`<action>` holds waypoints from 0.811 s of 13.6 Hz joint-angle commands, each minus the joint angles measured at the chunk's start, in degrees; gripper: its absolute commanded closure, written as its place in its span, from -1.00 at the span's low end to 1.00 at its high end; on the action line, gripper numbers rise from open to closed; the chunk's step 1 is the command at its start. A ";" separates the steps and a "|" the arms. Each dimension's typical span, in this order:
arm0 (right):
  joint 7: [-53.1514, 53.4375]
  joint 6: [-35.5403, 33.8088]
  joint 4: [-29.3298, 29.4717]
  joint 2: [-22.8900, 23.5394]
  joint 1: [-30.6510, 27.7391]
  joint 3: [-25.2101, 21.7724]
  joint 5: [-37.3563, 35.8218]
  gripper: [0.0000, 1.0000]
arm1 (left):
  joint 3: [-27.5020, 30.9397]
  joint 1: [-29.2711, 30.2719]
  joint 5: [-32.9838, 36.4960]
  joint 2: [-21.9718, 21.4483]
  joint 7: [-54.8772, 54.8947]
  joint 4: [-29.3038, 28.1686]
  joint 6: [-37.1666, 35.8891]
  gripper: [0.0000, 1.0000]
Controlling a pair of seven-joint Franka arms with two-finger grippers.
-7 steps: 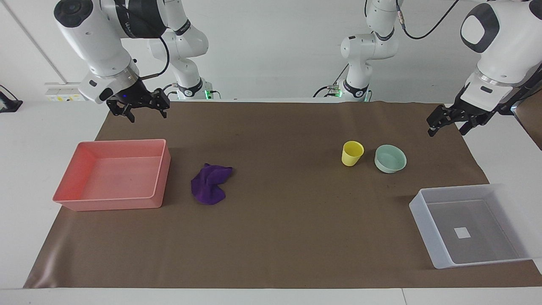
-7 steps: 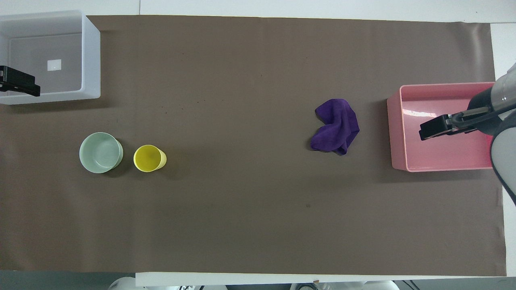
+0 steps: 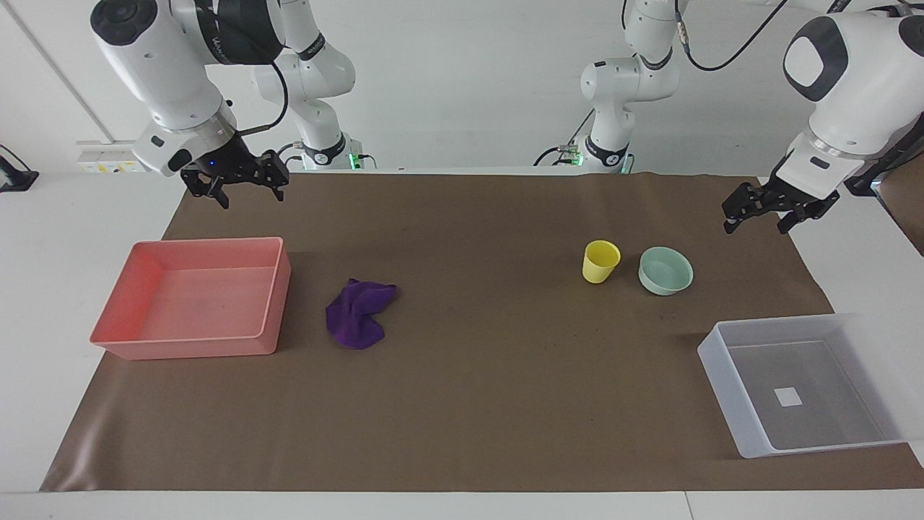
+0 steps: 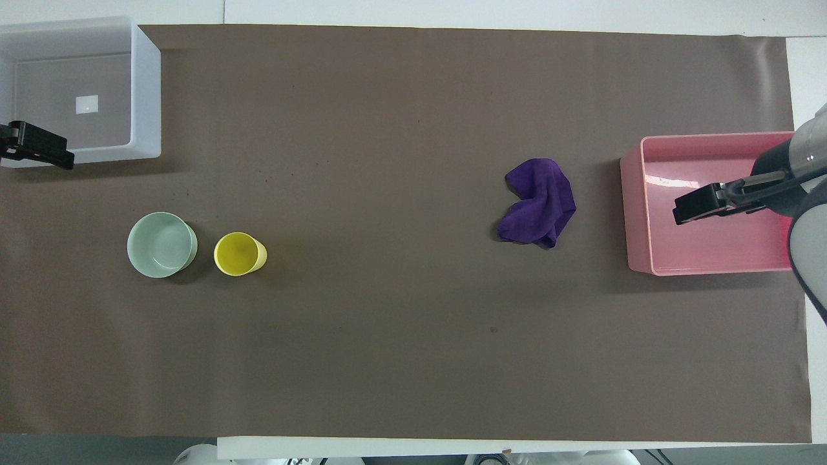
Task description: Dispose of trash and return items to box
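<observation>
The purple cloth [image 3: 356, 313] [image 4: 537, 203] lies crumpled on the brown mat beside the pink tray. The yellow cup [image 3: 600, 261] [image 4: 239, 254] and the mint-green bowl [image 3: 665, 270] [image 4: 161, 245] stand side by side toward the left arm's end. The translucent box [image 3: 722, 383] [image 4: 146, 90], with a white label on its floor, is farther from the robots than the bowl. My left gripper [image 3: 755, 224] [image 4: 44, 150] hangs open and empty in the air near the box's nearer wall. My right gripper [image 3: 250, 197] [image 4: 695, 207] hangs open and empty, over the pink tray as seen from overhead.
The pink rectangular tray [image 3: 276, 296] [image 4: 632, 213] sits at the right arm's end of the mat. The brown mat [image 3: 476, 404] covers most of the white table.
My left gripper has shifted a little toward the bowl and the cup. The right gripper has barely moved. The objects have not moved.
</observation>
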 commanded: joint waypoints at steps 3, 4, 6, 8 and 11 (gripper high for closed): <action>0.30 5.96 -4.77 -0.16 1.02 -0.34 0.81 -0.98 | 0.29 1.40 -0.56 -8.89 -3.34 -30.45 22.08 -1.00; 0.30 8.25 -6.18 0.28 2.07 -0.34 0.73 -0.98 | 0.29 1.48 -0.56 -8.45 -3.17 -33.97 25.49 -1.00; 0.48 12.55 -7.86 2.55 3.22 -0.34 0.81 -0.98 | 0.21 2.53 -0.56 -7.14 -3.08 -39.78 34.53 -1.00; 0.48 16.25 -8.56 5.55 4.10 -0.25 0.81 -0.98 | 0.29 2.19 -0.56 -2.67 -2.73 -41.73 43.41 0.98; 0.91 25.38 -11.55 8.97 6.39 -0.25 0.81 -0.96 | 0.21 2.27 -0.56 -0.01 -2.55 -41.74 47.14 1.00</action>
